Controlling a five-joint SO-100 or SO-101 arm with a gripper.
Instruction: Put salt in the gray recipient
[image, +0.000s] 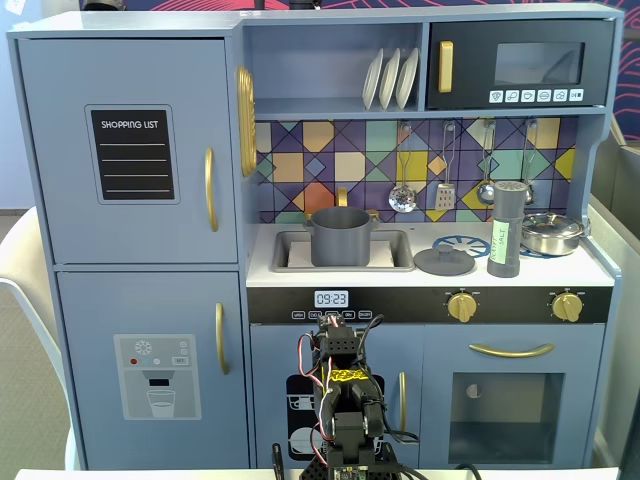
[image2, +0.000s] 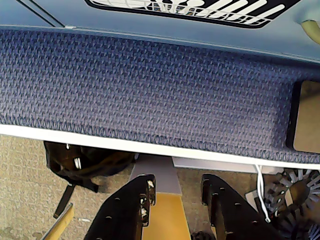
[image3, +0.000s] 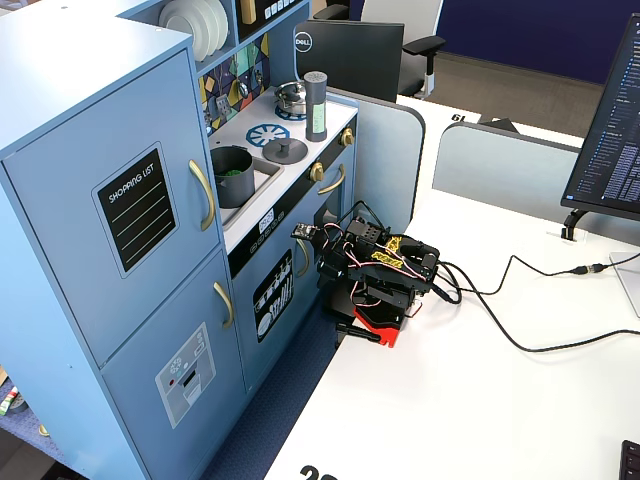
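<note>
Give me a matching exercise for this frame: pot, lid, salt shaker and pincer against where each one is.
Things:
1. pot
2. lid
3. salt shaker
4. pincer

Places:
A. upright beside the stove burner
B. folded low over the table edge, away from the counter
C. in the sink
D. flat on the counter between sink and burner

Pairs: 1-C, 2-D, 3-A, 4-B

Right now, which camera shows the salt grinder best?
A fixed view facing the kitchen: the grinder stands upright on the counter right of the lid, unobstructed. The side fixed view shows it small and far. The wrist view misses it.
</note>
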